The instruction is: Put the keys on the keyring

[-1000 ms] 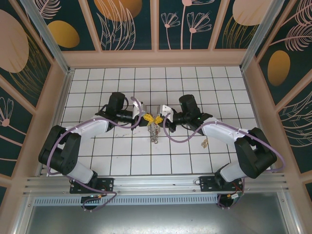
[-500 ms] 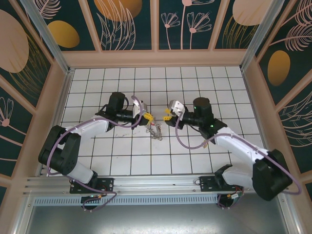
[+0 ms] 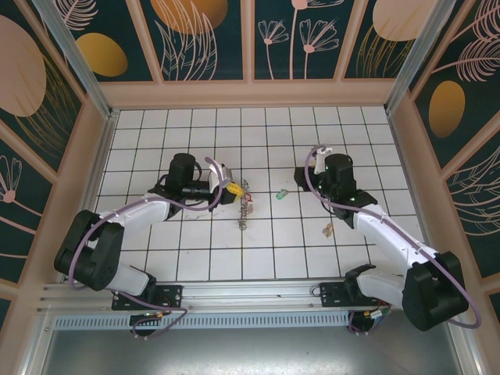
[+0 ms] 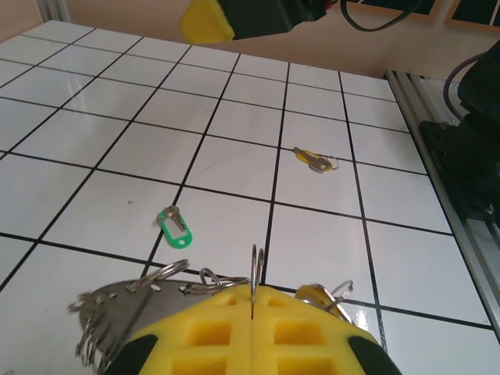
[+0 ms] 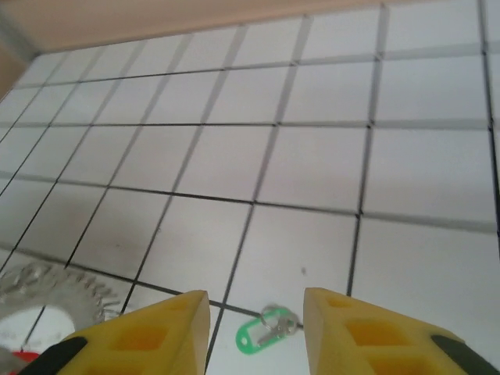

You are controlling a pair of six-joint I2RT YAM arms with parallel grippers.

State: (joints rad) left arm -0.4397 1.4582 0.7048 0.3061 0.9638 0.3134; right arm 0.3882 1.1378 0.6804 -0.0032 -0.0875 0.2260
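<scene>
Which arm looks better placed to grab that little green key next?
Probably right: the right claw is open and faces the green key on the tiles, while the left claw is shut on the keyring.

Loose on floor, 2: green key (image 3: 282, 192) mid; yellow key (image 3: 328, 230) near right. Keyring (image 3: 247, 206), 1. Grippers, 2: left gripper (image 4: 254, 312), right gripper (image 5: 256, 303).

Overhead rear view, low wrist views, seemingly sharing green key (image 4: 173, 223)
</scene>
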